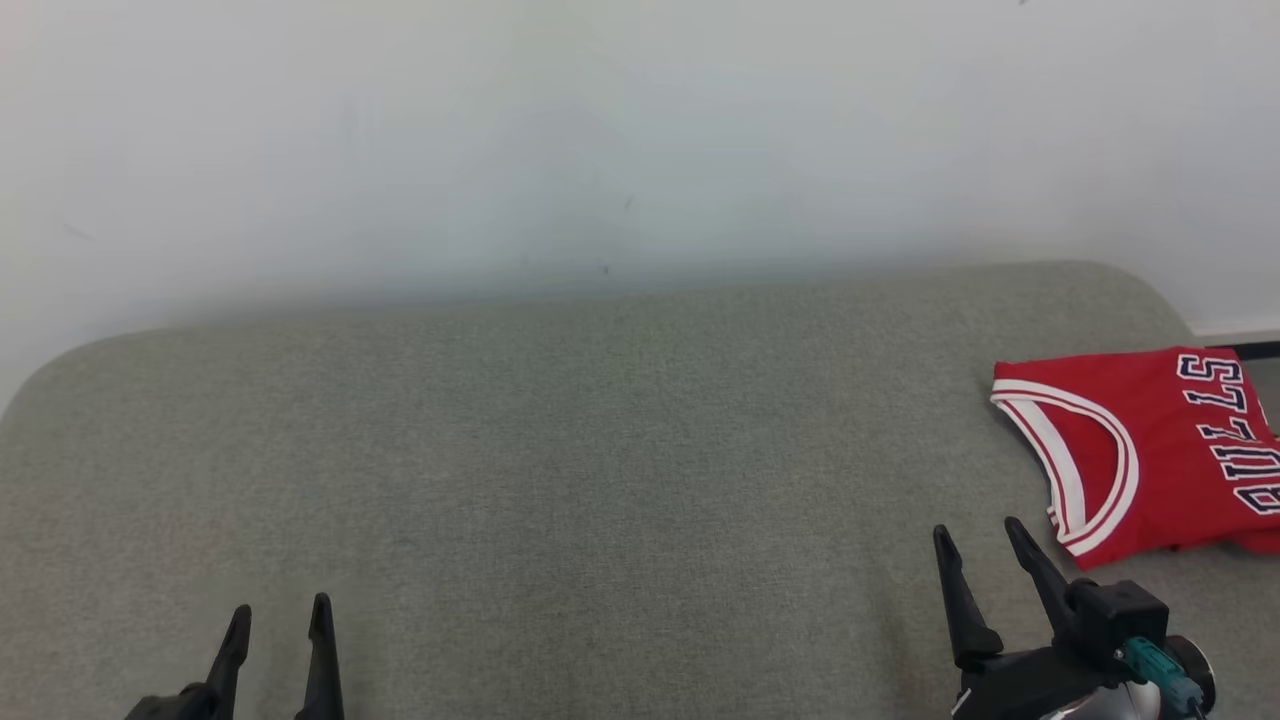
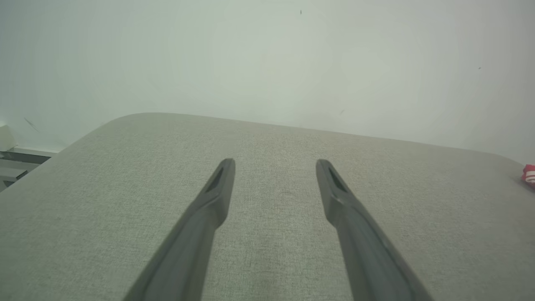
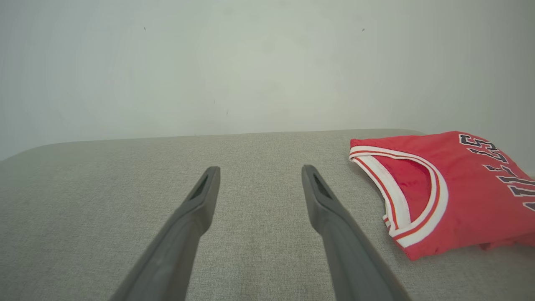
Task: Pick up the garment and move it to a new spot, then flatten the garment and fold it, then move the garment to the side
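While the folded red jersey with white trim (image 1: 1150, 450) is lying at the grey-green fabric cushion's (image 1: 600, 450) right end, neckline facing left, the right gripper (image 1: 978, 528) is hovering just beside it, fingers spread. Left wrist: the left gripper (image 2: 276, 161) is hanging spread, well apart. Right wrist: the jersey's lettering (image 3: 476, 142) is running near-to-far before a pale wall (image 3: 250, 62).

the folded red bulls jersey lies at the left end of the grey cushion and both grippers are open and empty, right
Not the left end: the head view shows the folded red Bulls jersey at the right end of the grey cushion, just beyond the right gripper. The rest stands: the left gripper and the right gripper are open and empty.
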Robot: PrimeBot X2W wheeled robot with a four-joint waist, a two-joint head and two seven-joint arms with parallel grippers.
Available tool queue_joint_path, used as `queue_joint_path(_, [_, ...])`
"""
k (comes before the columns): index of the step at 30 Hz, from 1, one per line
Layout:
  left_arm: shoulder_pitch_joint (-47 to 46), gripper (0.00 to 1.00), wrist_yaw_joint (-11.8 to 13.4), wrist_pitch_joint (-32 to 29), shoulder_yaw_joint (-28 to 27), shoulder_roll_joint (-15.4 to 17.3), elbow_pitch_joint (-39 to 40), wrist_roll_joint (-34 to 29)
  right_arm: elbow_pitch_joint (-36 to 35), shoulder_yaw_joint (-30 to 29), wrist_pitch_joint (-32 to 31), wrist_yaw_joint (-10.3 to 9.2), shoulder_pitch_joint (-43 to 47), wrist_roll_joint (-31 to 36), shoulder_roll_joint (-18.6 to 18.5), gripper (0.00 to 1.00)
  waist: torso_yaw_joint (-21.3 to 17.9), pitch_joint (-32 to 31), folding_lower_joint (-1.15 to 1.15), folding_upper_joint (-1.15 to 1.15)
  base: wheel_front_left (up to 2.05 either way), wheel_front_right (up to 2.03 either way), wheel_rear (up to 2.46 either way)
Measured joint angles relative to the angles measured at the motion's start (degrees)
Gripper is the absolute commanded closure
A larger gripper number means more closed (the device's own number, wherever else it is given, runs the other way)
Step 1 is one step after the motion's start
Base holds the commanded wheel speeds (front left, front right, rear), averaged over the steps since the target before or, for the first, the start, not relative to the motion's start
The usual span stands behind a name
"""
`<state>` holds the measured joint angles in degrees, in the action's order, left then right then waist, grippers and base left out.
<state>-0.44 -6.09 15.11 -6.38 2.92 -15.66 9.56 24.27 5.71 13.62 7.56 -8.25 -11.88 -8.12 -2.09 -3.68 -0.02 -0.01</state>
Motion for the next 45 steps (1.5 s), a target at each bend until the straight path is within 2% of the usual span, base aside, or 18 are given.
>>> queue_joint_path(15, [1.79,0.00,0.35,0.00,1.88,0.00,0.49,1.25,-1.45,-4.61,-0.25,0.00,2.95,2.32,1.94,0.00,2.45,-2.08,0.01,0.01,0.00,0.00,0.00])
queue_joint_path(45, [0.97,0.00,0.19,0.00,2.74,-0.01,1.58,2.12,-3.82,-5.56,-1.33,0.00,3.02,2.35,2.69,0.00,2.39,-1.29,0.02,0.01,0.00,0.00,0.00])
